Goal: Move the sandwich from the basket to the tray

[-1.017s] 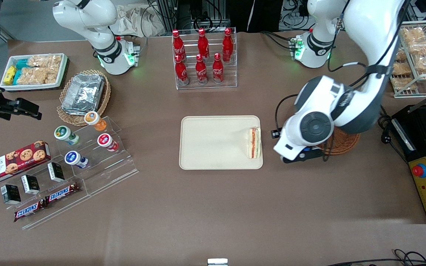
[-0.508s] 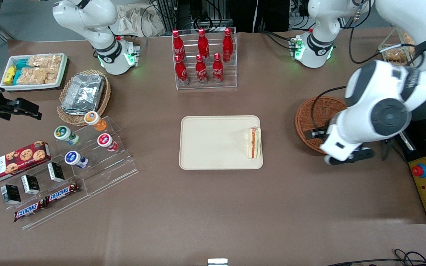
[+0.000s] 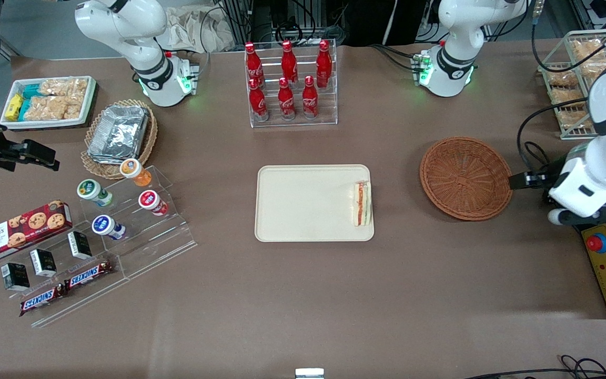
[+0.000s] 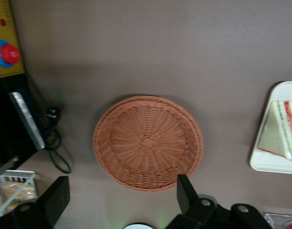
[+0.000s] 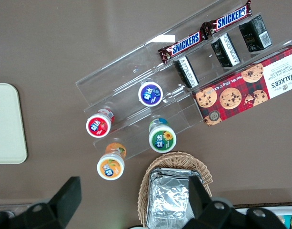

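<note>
The sandwich point(image 3: 361, 204) lies on the cream tray point(image 3: 303, 205), at the tray's edge nearest the basket; it also shows in the left wrist view point(image 4: 279, 131) on the tray's corner point(image 4: 274, 164). The reddish-brown wicker basket point(image 3: 465, 177) is empty and stands beside the tray toward the working arm's end; the left wrist view shows it from above point(image 4: 148, 143). My left gripper point(image 3: 561, 213) hangs high beside the basket, over the table's working-arm end. In the left wrist view the gripper point(image 4: 121, 198) is open and empty, its fingers point(image 4: 184, 193) wide apart.
A black box with a yellow panel and red stop button point(image 3: 597, 243) sits under the arm. A wire rack of snack bags point(image 3: 576, 79) stands farther back. A clear rack of red bottles point(image 3: 288, 79) stands farther from the camera than the tray.
The left arm has swung from beside the tray, across the basket, to the working arm's end of the table, uncovering the empty basket. The sandwich has stayed on the tray.
</note>
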Robot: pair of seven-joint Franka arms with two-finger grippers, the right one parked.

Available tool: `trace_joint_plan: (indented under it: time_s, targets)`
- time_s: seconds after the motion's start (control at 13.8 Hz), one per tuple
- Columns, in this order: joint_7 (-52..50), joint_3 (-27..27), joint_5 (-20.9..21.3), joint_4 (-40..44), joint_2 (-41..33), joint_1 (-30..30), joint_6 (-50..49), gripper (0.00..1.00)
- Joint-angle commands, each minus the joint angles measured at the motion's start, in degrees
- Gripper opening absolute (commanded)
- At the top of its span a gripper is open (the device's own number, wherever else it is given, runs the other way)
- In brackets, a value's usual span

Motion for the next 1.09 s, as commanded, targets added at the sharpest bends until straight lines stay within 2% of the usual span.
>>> trace_joint_plan:
  time_s: [0.0, 0.15, 0.36, 0.51, 0.73, 1.02]
  targets:
    - [3.57, 7.31, -0.67, -2.85, -4.34, -5.5, 0.8, 1.0]
    - [3.76, 11.1, -0.67, -2.86, -5.32, -8.59, 1.85, 1.0]
    - [3.76, 11.47, -1.1, -2.51, -6.72, -8.86, 4.13, 1.0]
    - [3.93, 12.17, -3.47, -2.51, -7.86, -8.86, 5.46, 1.0]
    - [4.28, 13.4, -4.44, -2.86, -8.4, -8.77, 5.99, 1.0]
    - [7.71, 13.49, -5.76, -4.44, -8.57, -8.25, 6.34, 1.0]
